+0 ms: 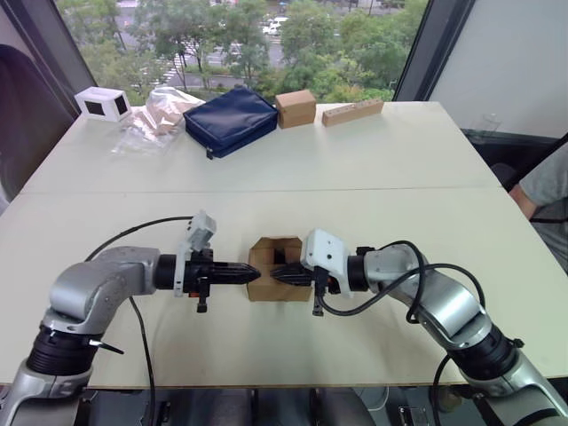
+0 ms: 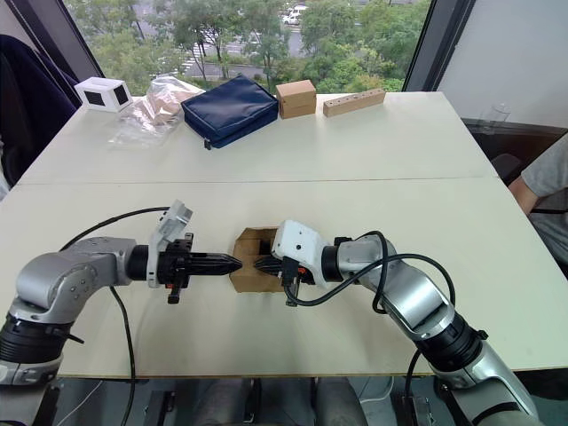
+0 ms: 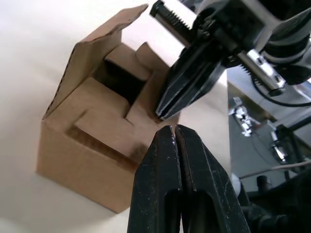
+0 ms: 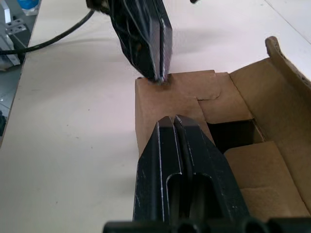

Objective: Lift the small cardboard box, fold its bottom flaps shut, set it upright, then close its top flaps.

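The small cardboard box (image 1: 271, 292) stands on the white table (image 1: 355, 195) near its front edge, between my two arms. Its top faces up, with the near flaps folded in and one far flap (image 3: 102, 46) still raised. My left gripper (image 1: 256, 273) comes in from the left and is shut, its tip resting on a folded flap at the box's near top edge. My right gripper (image 1: 276, 276) comes in from the right, also shut, with its tip on the same folded flaps. The two tips nearly meet, as the left wrist view shows.
Along the far edge lie a white box with black panels (image 1: 103, 104), a clear plastic bag (image 1: 153, 120), a navy pouch (image 1: 231, 120), a tan cardboard block (image 1: 295, 107) and a wooden bar (image 1: 352, 112). A person's arm (image 1: 543, 191) shows at the right edge.
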Tool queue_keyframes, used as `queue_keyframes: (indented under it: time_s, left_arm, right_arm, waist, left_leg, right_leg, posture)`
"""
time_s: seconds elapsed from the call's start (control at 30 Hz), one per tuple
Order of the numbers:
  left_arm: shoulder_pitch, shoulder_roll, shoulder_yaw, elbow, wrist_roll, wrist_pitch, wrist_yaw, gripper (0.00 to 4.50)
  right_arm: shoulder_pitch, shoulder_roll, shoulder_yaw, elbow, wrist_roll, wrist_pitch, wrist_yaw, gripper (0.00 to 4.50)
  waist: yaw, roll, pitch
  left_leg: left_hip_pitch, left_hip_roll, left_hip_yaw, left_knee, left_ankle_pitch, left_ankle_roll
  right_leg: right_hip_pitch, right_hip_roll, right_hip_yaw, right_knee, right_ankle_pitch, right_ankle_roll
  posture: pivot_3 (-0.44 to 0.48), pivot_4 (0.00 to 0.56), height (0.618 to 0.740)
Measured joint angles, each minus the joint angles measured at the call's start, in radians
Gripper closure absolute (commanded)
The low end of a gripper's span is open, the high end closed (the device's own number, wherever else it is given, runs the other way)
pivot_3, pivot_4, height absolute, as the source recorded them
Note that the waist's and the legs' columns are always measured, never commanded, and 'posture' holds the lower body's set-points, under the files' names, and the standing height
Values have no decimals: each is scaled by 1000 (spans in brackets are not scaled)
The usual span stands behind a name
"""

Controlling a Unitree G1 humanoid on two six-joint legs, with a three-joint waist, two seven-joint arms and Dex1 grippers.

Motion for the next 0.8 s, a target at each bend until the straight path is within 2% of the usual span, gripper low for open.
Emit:
queue_keyframes:
  time_s: [0.17, 0.27, 0.4, 0.5, 0.67, 0.8]
  left_arm:
    - [1, -5, -13, 11, 14, -27, 2, 4454]
    - [-1, -6, -19, 24, 18, -32, 1, 4454]
    - [-3, -15, -30, 28, 19, -37, 2, 4454]
    - [-4, -15, -30, 33, 20, -40, 2, 4454]
    - [-4, -15, -30, 34, 20, -40, 10, 4454]
    - [-4, -15, -29, 34, 18, -40, 18, 4454]
  right_arm:
    - [3, 5, -53, -11, 45, 25, 4, 4500]
    - [-57, 80, -213, -16, 222, 115, -13, 4500]
    - [-184, 111, -338, 34, 296, 143, -50, 4500]
    - [-221, 111, -297, 120, 238, 132, -77, 4500]
    - [-239, 85, -123, 241, 59, 73, -83, 4500]
    - [-239, 82, -83, 259, 18, 39, -49, 4500]
  waist:
    - [1, 0, 0]
    - [-4, 0, 0]
    - [-1, 0, 0]
    - [-1, 0, 0]
    - [-3, 0, 0]
    - [-2, 0, 0]
  left_leg:
    - [0, 0, 0, 0, 0, 0]
    - [0, 0, 1, 0, 0, 0]
    - [0, 0, 0, 0, 0, 0]
    - [0, 0, 0, 0, 0, 0]
    - [0, 0, 1, -1, 0, 0]
    - [-1, 0, 1, 0, 0, 0]
  right_leg:
    - [0, 0, 0, 0, 0, 0]
    - [0, 0, 0, 0, 0, 0]
    - [0, 0, -1, 0, 0, 0]
    - [0, 0, 0, 0, 0, 0]
    - [-1, 0, 0, 0, 0, 0]
    - [-1, 0, 0, 0, 0, 0]
  posture:
    - [0, 150, 740]
    - [0, 150, 740]
    - [0, 150, 740]
    - [0, 150, 740]
    - [0, 150, 740]
    - [0, 150, 740]
